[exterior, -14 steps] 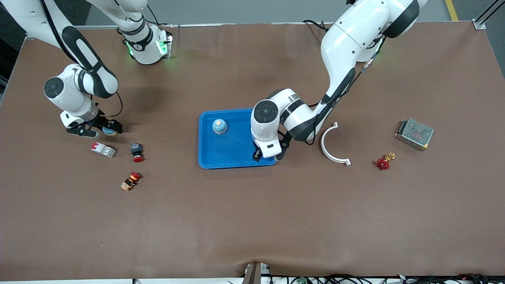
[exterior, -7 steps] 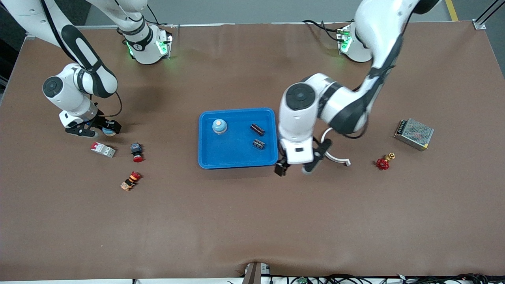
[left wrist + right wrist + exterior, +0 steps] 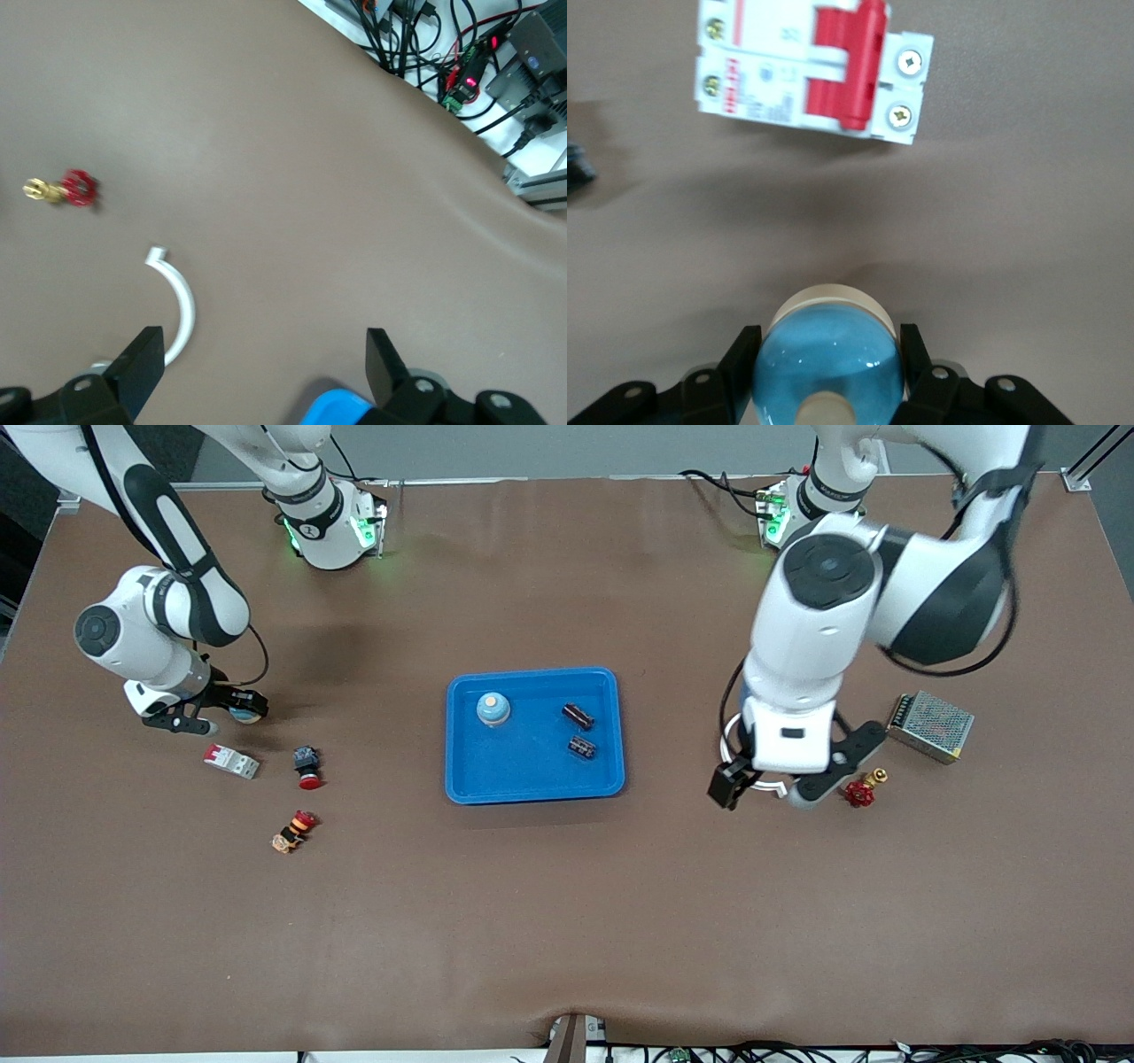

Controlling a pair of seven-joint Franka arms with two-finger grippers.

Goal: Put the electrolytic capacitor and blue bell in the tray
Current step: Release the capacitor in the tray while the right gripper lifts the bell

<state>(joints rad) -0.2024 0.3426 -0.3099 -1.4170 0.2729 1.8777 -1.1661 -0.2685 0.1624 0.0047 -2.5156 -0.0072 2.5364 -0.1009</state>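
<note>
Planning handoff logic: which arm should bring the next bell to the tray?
Right. The right gripper is already shut on a blue bell beside the circuit breaker; the left gripper hangs open and empty, off the tray.

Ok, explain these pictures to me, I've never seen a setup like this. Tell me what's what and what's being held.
Two white robot arms work at a brown table. One picture looks down from a high camera facing them; the other two come from cameras on each arm's wrist.

In the middle lies the blue tray, holding a blue bell and two dark capacitors.

The right pincer is shut on a second blue bell, beside a white and red circuit breaker.

The left pincer is open and empty, over a white curved bracket, near a red valve and a metal mesh box.
</note>
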